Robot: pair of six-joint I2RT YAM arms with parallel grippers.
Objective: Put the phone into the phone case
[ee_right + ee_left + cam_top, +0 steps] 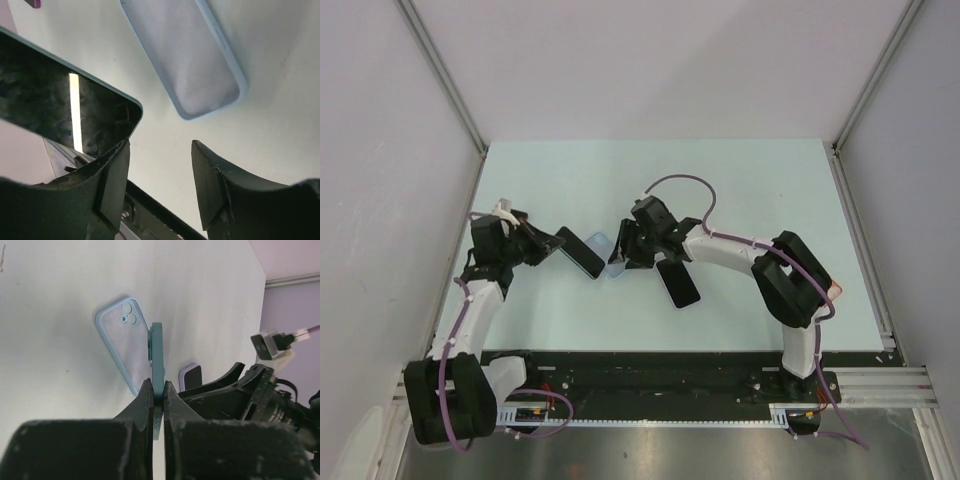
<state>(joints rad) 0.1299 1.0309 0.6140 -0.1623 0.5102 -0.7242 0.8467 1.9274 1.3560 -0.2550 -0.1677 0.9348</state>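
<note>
Jaws clamp the phone (pixel 156 352) in the left gripper (pixel 157 388), gape on the right gripper (pixel 160 150); phone case (pixel 119 335) lies empty.

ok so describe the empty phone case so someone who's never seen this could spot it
On the pale table, look midway between the left gripper and the right gripper. The phone case lies flat there, a translucent light-blue shell with camera cutouts at one corner. Unlike the dark phone clamped in the left gripper and the lavender-edged phone near the right arm, it has no screen.
</note>
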